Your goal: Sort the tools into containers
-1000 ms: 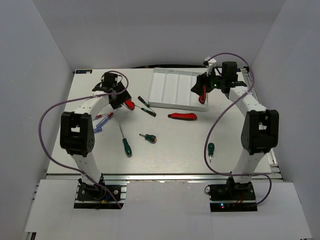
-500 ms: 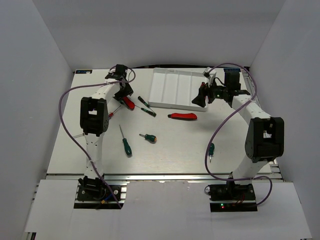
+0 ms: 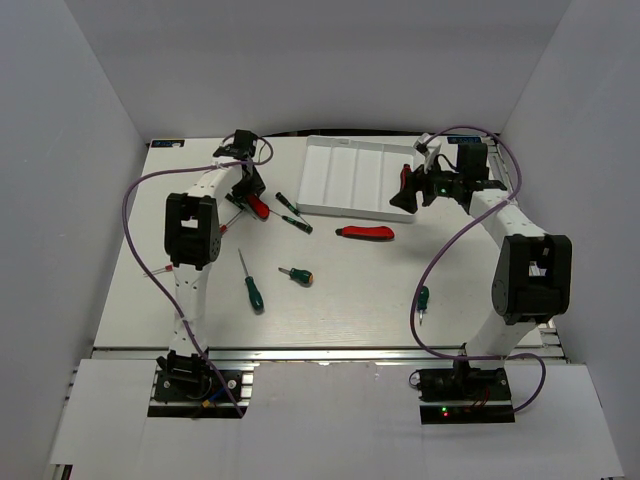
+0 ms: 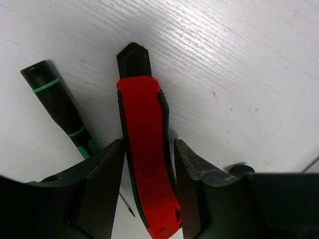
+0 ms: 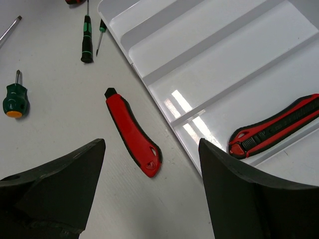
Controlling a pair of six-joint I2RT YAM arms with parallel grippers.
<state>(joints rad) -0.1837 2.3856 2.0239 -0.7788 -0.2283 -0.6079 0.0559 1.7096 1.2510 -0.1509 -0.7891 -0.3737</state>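
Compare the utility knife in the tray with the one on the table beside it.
The tray knife lies inside a compartment of the white tray; the table knife lies on the table beside it. The tray knife shows a black strip along its red body; the table knife shows a plain red face. Both are red-and-black.

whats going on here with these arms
Two arms are loading a white tray. The left arm has its jaws either side of a red utility knife on the table, not clearly clamped. The right arm hangs open-jawed by the tray, which already holds one knife. Another knife and screwdrivers lie loose.
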